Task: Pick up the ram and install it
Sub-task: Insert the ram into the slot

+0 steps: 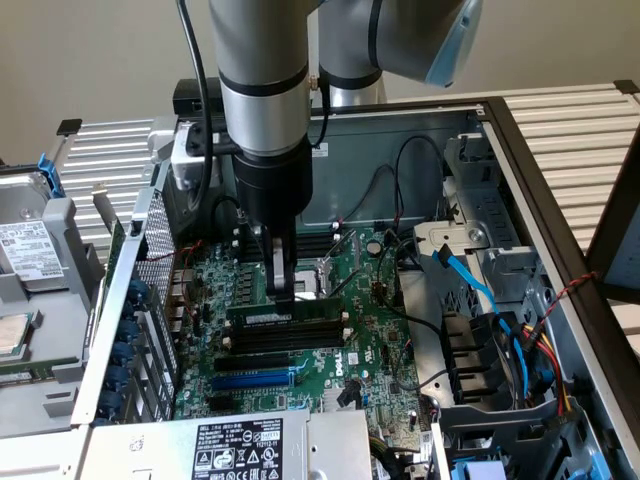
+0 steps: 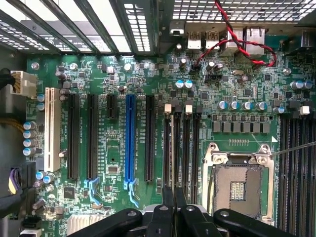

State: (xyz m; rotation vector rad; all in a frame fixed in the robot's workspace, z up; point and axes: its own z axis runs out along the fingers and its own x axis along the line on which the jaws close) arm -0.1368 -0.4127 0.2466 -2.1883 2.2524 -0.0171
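Far out at nine o'clock in the exterior view you see a grey metal box (image 1: pixel 35 250) with a white sticker. Just inside it is a row of blue clips (image 1: pixel 128 340) along the wall of the open computer case (image 1: pixel 500 130). Next comes the big green board (image 1: pixel 375 330) lying flat in the case. The robot arm (image 1: pixel 265 100) comes down from twelve o'clock, and the gripper (image 1: pixel 284 290) points straight down at the middle of the board. Its jaws are squeezed close together and pinch the top edge of the ram (image 1: pixel 290 318). The ram stands on its long edge in a slot right at six o'clock under the fingertips, and it runs across the board. At six o'clock from the ram you see the empty black slots (image 1: pixel 285 345), and past them the blue slot (image 1: pixel 255 380). At three o'clock from the gripper a blue cable (image 1: pixel 468 272) hangs down. At four o'clock there is a bunch of coloured wires (image 1: pixel 545 350). In the wrist view you look down on the board. There you see a white slot (image 2: pixel 49 128), the blue slot (image 2: pixel 130 138), the gripper (image 2: pixel 173 193) with its two black fingers (image 2: pixel 167 197) almost touching, and a square silver socket (image 2: pixel 239 185).
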